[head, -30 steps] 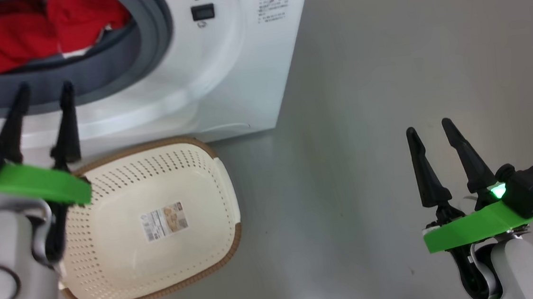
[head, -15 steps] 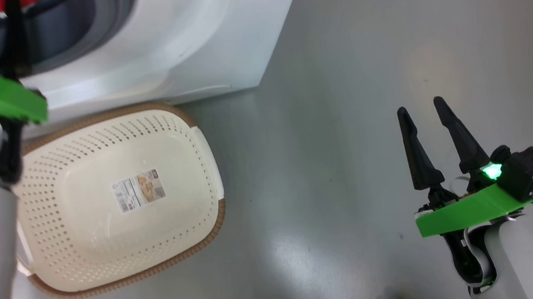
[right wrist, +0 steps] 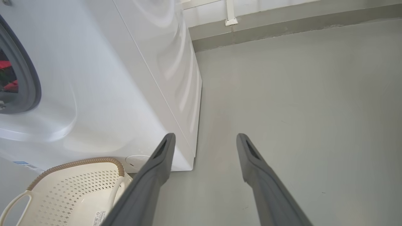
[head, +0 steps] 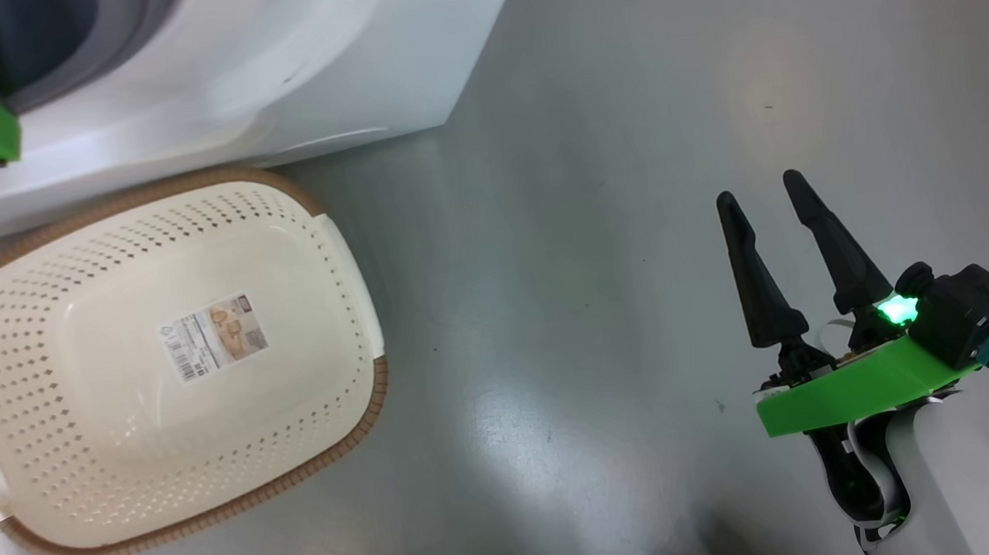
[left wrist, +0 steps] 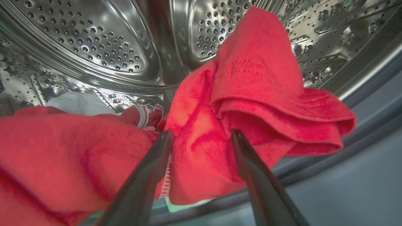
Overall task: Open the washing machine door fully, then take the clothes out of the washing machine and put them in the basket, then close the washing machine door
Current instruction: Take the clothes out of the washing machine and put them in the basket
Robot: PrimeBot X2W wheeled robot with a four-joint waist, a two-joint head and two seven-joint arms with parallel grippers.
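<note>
Left pincer (left wrist: 201,133), spread, reaches into the drum (left wrist: 94,37) at red clothes (left wrist: 251,78) not yet gripped; the basket (head: 24,350) lies empty; right pincer (head: 759,186) hangs spread above the floor (head: 587,217).

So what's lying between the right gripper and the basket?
Nothing but bare grey floor: in the head view the stretch from the right gripper across to the basket holds no object.

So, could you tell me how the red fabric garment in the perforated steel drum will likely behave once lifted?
The red fabric garment is folded and crumpled, so it will probably droop limply. It spreads across the steel drum, so trailing parts may well drag.
</note>
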